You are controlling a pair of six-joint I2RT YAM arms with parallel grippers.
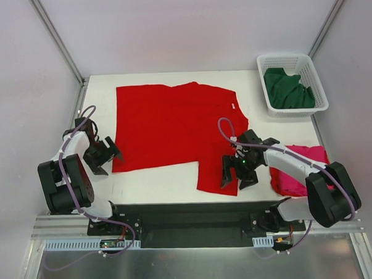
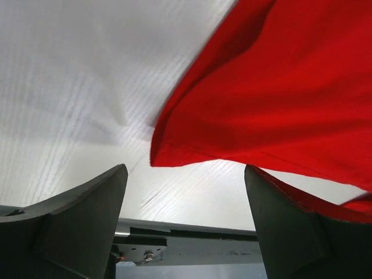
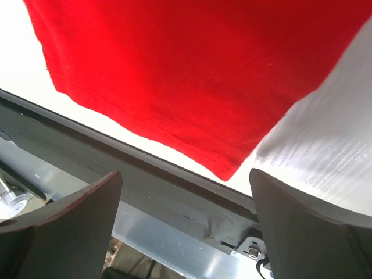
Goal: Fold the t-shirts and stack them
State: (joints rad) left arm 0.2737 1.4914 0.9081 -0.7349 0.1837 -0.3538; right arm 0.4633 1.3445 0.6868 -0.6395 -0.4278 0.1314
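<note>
A bright red t-shirt lies spread flat on the white table. My left gripper stands open at the shirt's near left corner, and in the left wrist view that corner hangs just beyond my left gripper, with nothing between the fingers. My right gripper is open over the shirt's near right flap. In the right wrist view the red hem corner lies just past my right gripper. A magenta-pink t-shirt lies folded at the near right, partly behind the right arm. A dark green t-shirt lies in the basket.
A white lattice basket stands at the far right corner of the table. A dark rail carrying the arm bases runs along the table's near edge. Grey walls close in the left, back and right sides.
</note>
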